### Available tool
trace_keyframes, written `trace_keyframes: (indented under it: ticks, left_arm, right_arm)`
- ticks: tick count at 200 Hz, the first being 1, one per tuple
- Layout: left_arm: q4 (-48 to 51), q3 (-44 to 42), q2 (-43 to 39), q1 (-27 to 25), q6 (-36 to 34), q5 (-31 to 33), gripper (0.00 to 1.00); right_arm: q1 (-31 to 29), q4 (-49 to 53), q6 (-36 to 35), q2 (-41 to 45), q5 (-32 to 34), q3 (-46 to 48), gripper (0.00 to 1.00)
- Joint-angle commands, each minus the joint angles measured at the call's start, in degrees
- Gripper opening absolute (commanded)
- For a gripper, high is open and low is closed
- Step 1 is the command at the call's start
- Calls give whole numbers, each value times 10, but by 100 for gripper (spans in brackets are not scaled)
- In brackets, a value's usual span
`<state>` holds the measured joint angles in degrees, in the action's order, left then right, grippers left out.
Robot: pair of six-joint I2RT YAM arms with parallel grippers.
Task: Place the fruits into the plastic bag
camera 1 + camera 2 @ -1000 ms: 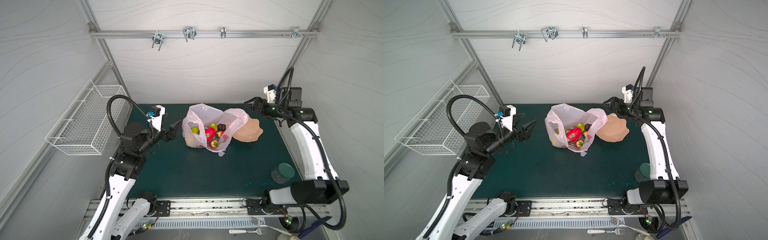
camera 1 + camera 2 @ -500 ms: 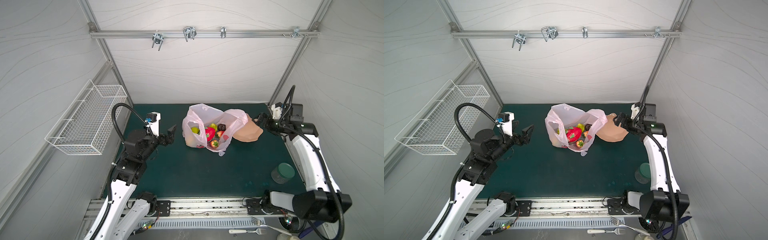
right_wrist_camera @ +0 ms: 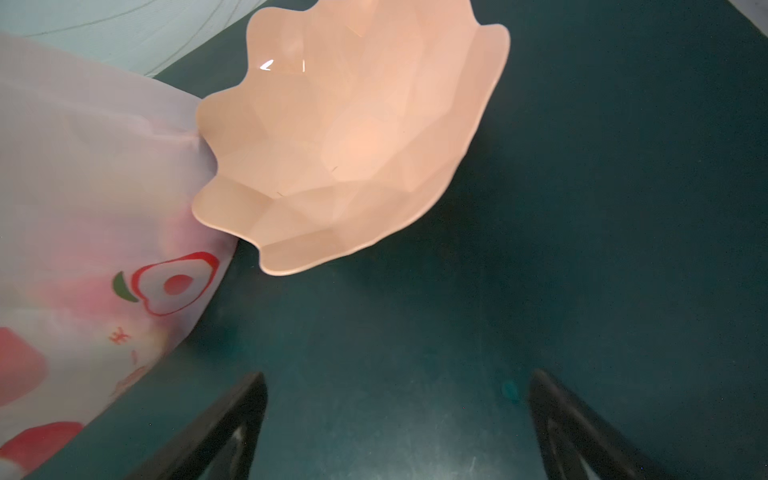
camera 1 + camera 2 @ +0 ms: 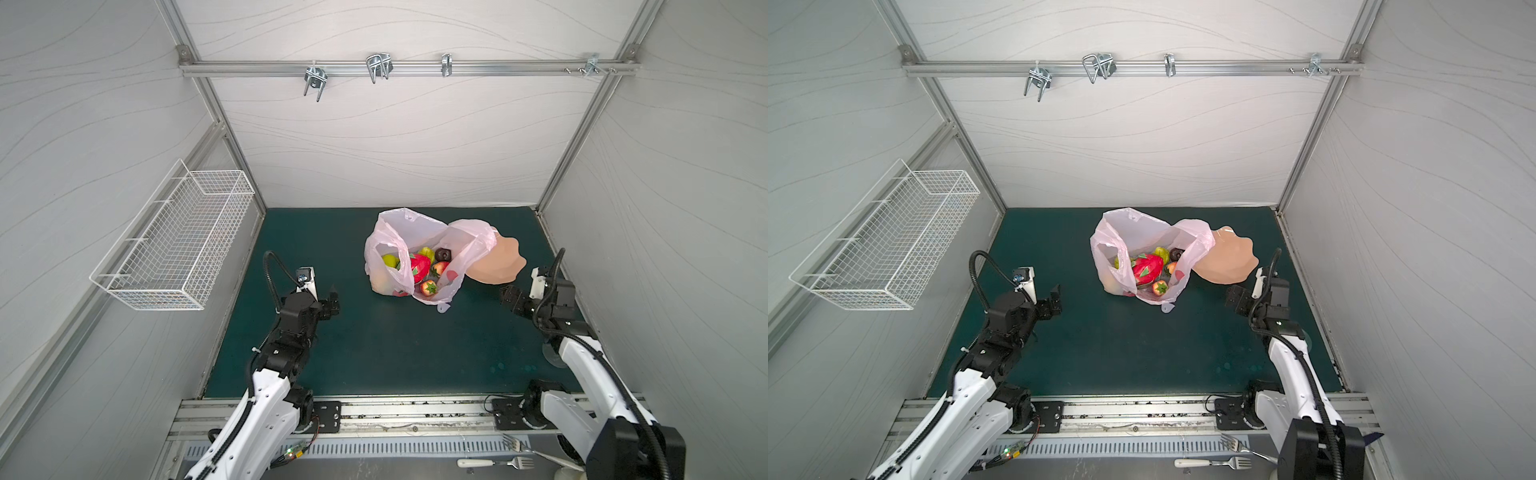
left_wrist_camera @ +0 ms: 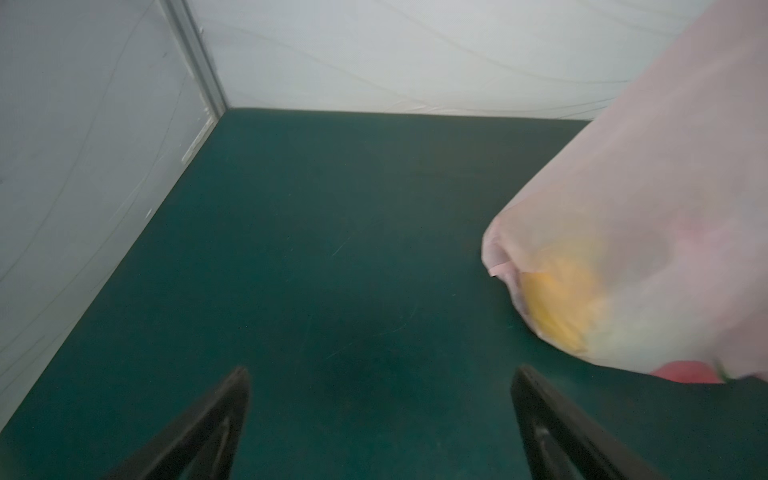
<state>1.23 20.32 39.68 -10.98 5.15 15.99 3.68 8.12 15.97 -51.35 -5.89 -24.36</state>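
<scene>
The pale pink plastic bag stands open at the back middle of the green mat. Inside it lie the fruits: a red dragon fruit, a strawberry, a green pear and a dark round fruit. A yellow lemon shows through the bag's wall. My left gripper is open and empty, left of the bag and apart from it. My right gripper is open and empty over the mat, right of the bag.
A peach wavy-edged plate leans against the bag's right side. A white wire basket hangs on the left wall. Two forks lie beyond the front rail. Bare mat stretches in front of the bag.
Both arms have drawn back from the bag toward the front of the table and dropped lower. The left gripper's jaws have opened wider. The bag and fruits have not moved.
</scene>
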Motion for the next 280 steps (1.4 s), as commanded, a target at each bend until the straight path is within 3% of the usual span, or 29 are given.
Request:
trace_keyframes:
  ticks: [1, 19, 53, 83, 150, 178, 224, 280]
  left_arm:
    - [-158, -14, 45, 33, 8, 31, 100]
    - [-224, -25, 108, 64, 14, 18, 100]
    - [-373, -47, 222, 93, -27, -7, 100]
    - [-487, -68, 295, 97, -42, -17, 100]
    - [-607, -54, 428, 101, -59, -99, 100]
    - [-650, -40, 494, 102, -71, -118, 100]
    - [-567, 1, 490, 110, -65, -132, 100]
    - [-495, 42, 496, 116, -52, -120, 100]
  right_arm:
    - [3, -137, -23, 14, 44, 22, 99]
    - [3, -166, -35, -2, 51, 33, 99]
    - [2, -313, -33, -55, 2, 78, 99]
    - [-12, -440, -44, -112, 30, 112, 99]
    - [-51, -570, -132, -219, 58, 103, 99]
    - [-50, -634, -123, -291, 55, 88, 99]
    - [-61, -673, -108, -379, 125, 69, 99]
    - [-91, -552, -132, -381, 160, 2, 99]
